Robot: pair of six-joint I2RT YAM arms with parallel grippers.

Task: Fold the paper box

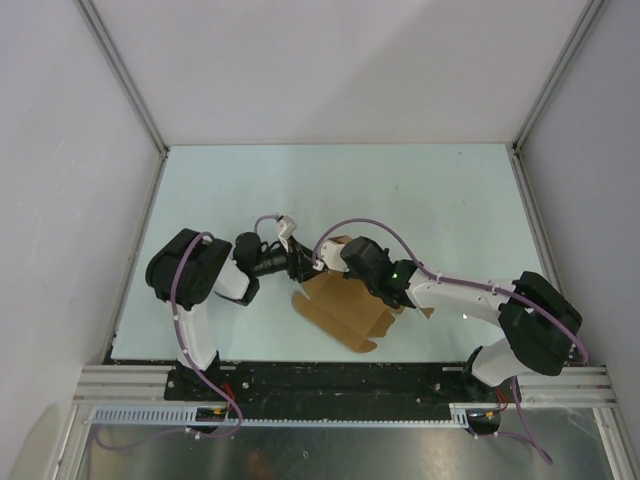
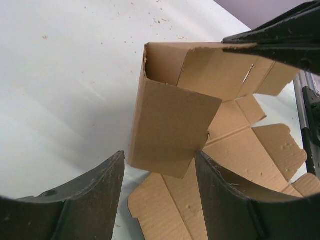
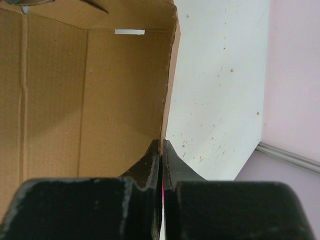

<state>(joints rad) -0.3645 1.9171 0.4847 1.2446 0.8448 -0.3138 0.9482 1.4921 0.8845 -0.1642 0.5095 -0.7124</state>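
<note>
On the left, your left arm (image 1: 200, 270) reaches in toward the middle of the desk (image 1: 420, 200), and its jaws stand open with nothing between them gripped. The box (image 1: 345, 315) lies just to their right, near the front edge of the desk and half formed: part of the sheet is flat on the surface and part is raised into walls. In the left wrist view one upright side panel stands straight ahead of the open jaws, its lower corner dipping into the gap between them and its face turned toward the camera. That panel is what the next fold most likely turns on, and the left jaws are the nearer pair to it. Whether the panel touches either finger, you cannot tell. Further right, the right arm (image 1: 470, 295) comes in from the other side. Its jaws are closed on the top edge of a raised wall, pinching the thin card edge-on. From above, both wrists cover the raised part, so the box's long axis is hard to judge. The right wrist view shows only the inner wall, with the tabs and slots mostly cut off.
</note>
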